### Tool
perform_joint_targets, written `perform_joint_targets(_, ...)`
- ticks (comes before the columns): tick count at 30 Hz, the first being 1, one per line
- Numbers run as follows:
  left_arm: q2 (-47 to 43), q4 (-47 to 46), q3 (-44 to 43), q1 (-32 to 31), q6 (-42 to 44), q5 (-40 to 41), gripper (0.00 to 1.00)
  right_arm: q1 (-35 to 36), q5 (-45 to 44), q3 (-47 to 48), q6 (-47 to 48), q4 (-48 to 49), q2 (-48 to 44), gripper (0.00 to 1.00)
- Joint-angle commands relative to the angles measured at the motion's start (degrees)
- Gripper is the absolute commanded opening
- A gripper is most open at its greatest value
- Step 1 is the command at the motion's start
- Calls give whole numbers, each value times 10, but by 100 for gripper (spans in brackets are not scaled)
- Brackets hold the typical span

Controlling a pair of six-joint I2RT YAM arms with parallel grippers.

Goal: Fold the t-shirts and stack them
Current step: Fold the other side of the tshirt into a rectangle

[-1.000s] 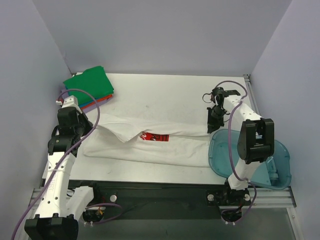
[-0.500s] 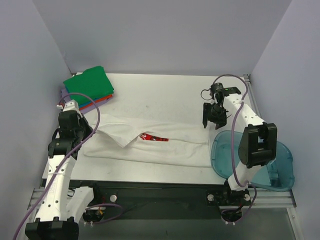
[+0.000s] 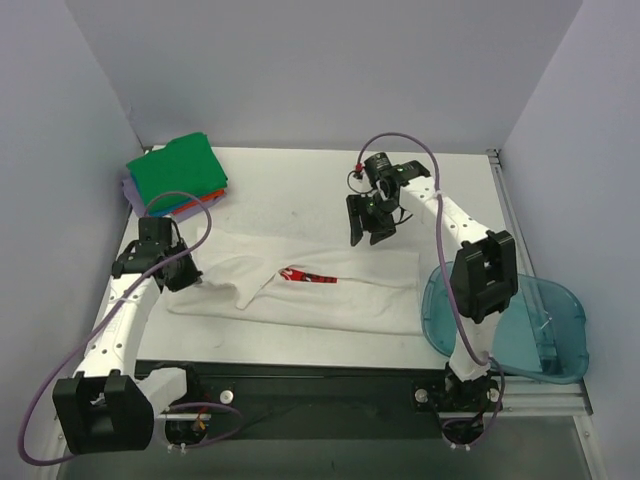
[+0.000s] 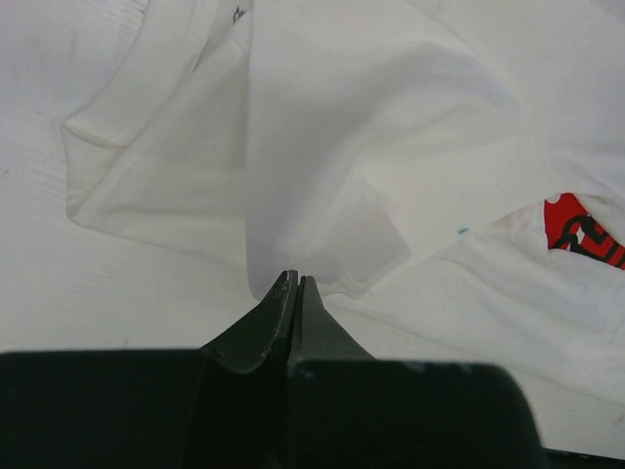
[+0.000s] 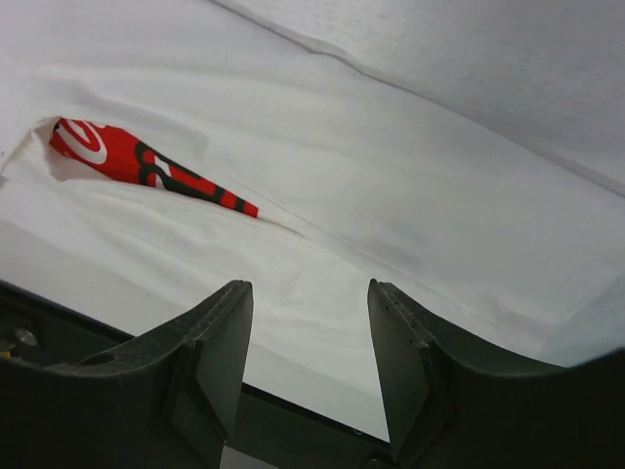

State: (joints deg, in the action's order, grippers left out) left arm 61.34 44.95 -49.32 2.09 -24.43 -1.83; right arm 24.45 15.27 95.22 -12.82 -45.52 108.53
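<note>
The white t-shirt (image 3: 330, 295) lies flattened across the near half of the table, with a sliver of its red logo (image 3: 308, 275) showing under a fold. My left gripper (image 3: 188, 274) is at the shirt's left end. In the left wrist view it (image 4: 295, 281) is shut on a raised fold of the white cloth (image 4: 322, 147). My right gripper (image 3: 367, 234) hovers open and empty over the shirt's far edge. The right wrist view (image 5: 308, 293) shows white cloth (image 5: 391, 195) and the logo (image 5: 146, 166) below it. A folded stack with the green shirt (image 3: 180, 165) on top sits at the back left.
Red-orange, blue and lavender edges (image 3: 190, 207) show under the green shirt. A translucent blue bin (image 3: 545, 330) sits at the table's right front corner, overhanging the edge. Grey walls close in the left, back and right sides.
My right gripper has swung left from the table's right edge to the middle, over the shirt's far edge. My left gripper has moved right and nearer, drawing the shirt's left end inward.
</note>
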Motion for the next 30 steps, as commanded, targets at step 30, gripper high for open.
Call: perform_joint_targets(30,207,-149,63,70,19,-24,0,311,79,59,-310,276,193,38)
